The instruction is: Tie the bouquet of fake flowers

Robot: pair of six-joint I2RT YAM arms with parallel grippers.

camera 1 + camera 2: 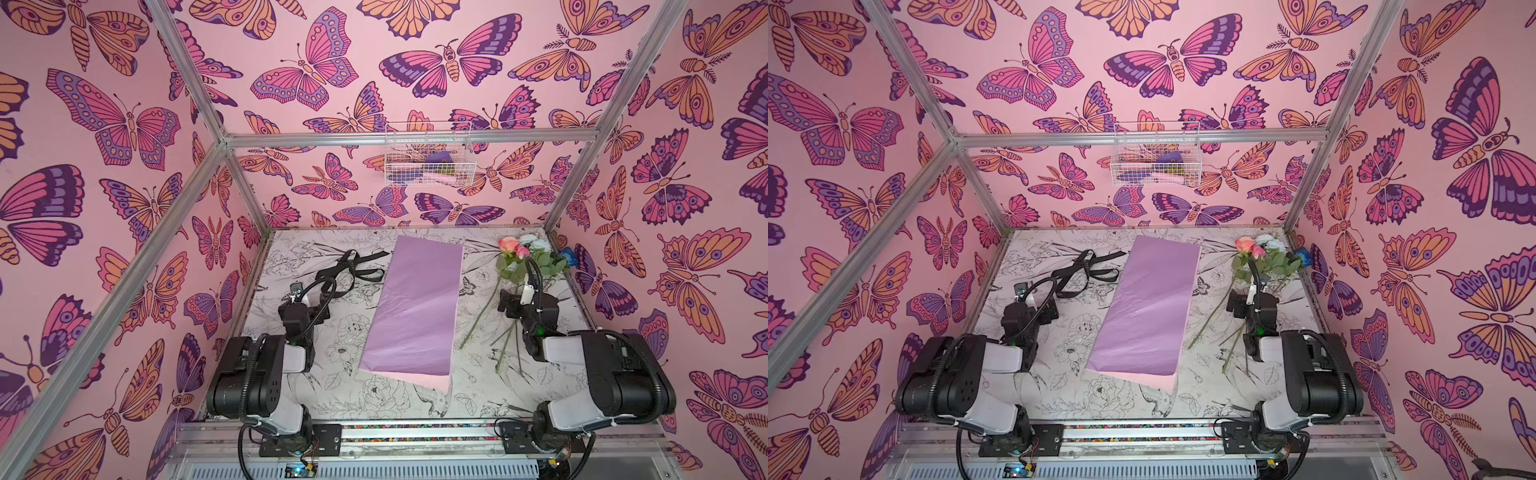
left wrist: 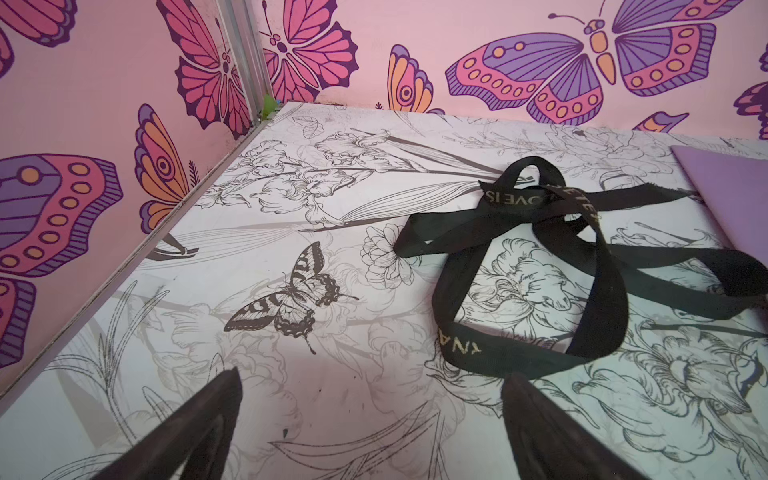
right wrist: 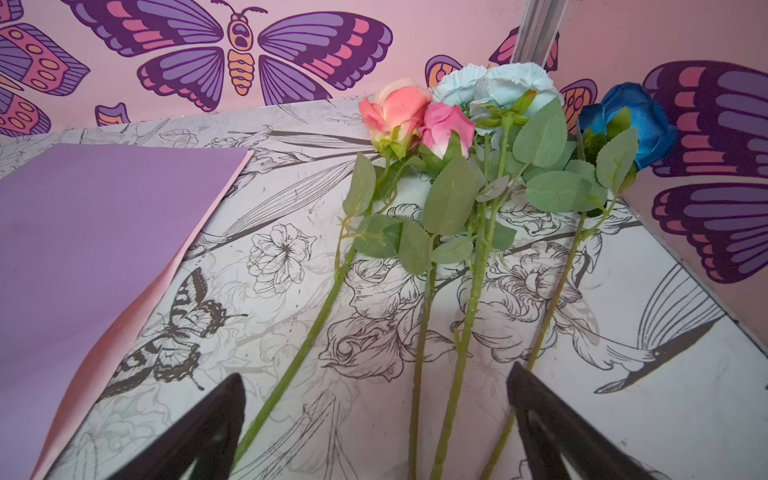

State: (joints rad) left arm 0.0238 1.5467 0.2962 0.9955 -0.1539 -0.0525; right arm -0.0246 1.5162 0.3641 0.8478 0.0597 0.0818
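Two end effectors hang over the desk (image 1: 332,390), each spread wide and holding nothing. We see the right end effector (image 3: 376,374) straddling the lower stems of the bouquet of fake flowers (image 3: 451,199). The bouquet lies loose on the desk on the right arm's side of the lilac paper sheet (image 1: 415,307), near it but not touching, with the blooms toward the back wall. The stems fan apart, so we judge this stance is meant to gather them before any tying.

The left end effector (image 2: 374,376) points at the black ribbon (image 2: 461,351), heaped on the other side of the sheet with one tail reaching up to the sheet's edge. Its loops cross one another, and we expect it needs untangling before a free end can be pulled out.

The sheet lies flat between ribbon and flowers, its near corner showing a pink underside. The deep blue rose (image 3: 640,120) presses against the side wall, which may hinder gathering. A wire basket (image 1: 428,153) hangs on the back wall, well beyond the sheet and out of our way.
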